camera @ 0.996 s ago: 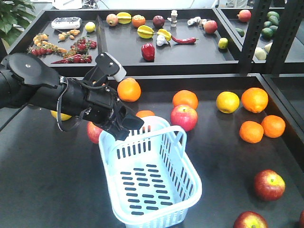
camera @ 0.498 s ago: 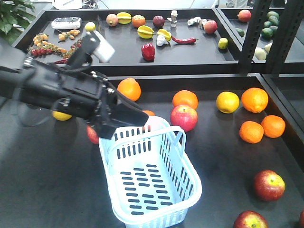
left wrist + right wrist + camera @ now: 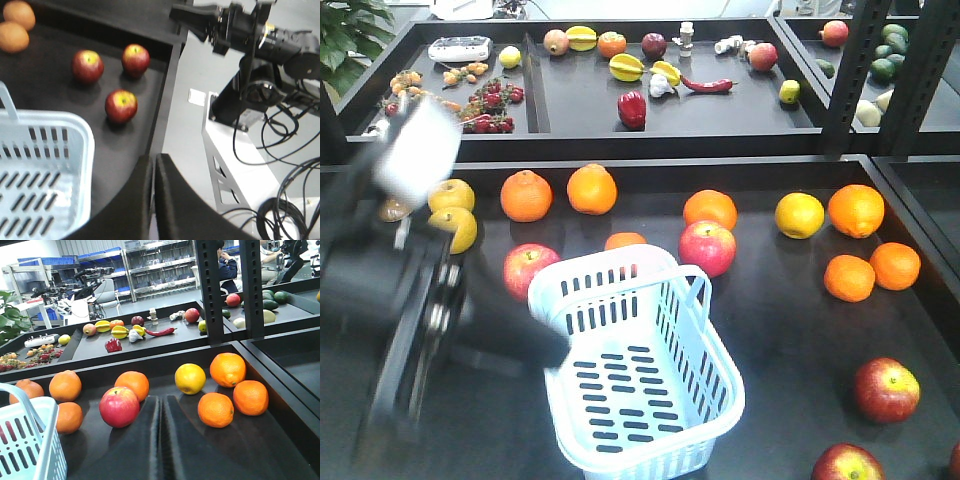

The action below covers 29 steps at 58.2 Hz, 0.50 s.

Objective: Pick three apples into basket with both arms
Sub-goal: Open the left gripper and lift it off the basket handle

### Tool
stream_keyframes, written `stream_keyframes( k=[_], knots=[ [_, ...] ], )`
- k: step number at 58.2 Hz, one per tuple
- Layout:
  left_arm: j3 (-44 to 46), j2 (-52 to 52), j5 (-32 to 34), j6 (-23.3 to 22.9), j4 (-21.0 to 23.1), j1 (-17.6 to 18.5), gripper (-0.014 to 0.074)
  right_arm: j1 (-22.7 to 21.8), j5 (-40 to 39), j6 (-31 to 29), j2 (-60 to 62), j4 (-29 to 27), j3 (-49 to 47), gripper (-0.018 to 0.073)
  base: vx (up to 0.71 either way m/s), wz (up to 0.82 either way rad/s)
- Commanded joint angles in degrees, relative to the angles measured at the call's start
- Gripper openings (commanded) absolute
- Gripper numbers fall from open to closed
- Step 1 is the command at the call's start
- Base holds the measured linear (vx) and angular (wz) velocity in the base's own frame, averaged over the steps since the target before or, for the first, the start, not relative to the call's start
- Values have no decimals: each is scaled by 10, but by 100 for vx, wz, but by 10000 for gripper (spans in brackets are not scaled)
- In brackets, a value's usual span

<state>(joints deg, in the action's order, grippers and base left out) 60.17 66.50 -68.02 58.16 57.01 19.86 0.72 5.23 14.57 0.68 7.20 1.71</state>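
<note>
For the reach toward a first apple, I judge the right gripper should spread its jaws wide before it drops. It should then come down over the red apple just ahead of it, so the pads close across the widest part. The fruit is round and smooth and would likely roll from a glancing touch. An orange sits close behind it, so a shove from the front would knock the two together. The light basket may also slide if bumped, so each apple is better lowered in than dropped.

The right gripper's two black fingers lie almost together with only a thin slit between them, holding and touching nothing. The left gripper is in the same state: fingers nearly pressed closed and empty, near the basket's corner. Beyond it, three apples lie on the table by its right edge, clear of the basket.

In the front view the left arm is a dark blur at the table's left side. The basket stands empty toward the middle of the near edge. The red apple lies just past its far right corner and another apple by its far left corner
</note>
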Motion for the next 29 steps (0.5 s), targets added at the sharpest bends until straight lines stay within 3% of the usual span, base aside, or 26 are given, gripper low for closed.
stream_keyframes(
  k=[1, 15, 29],
  knots=[
    [-63, -46, 34, -6, 31, 3, -8, -2, -42, -4, 6, 6, 7, -5, 0, 0],
    [-276, -162, 167, -6, 34, 3, -8, -2, -43, -4, 6, 6, 7, -5, 0, 0],
    [-386, -269, 280, -7, 80, 3, -8, -2, -43, -4, 6, 6, 7, -5, 0, 0]
  ],
)
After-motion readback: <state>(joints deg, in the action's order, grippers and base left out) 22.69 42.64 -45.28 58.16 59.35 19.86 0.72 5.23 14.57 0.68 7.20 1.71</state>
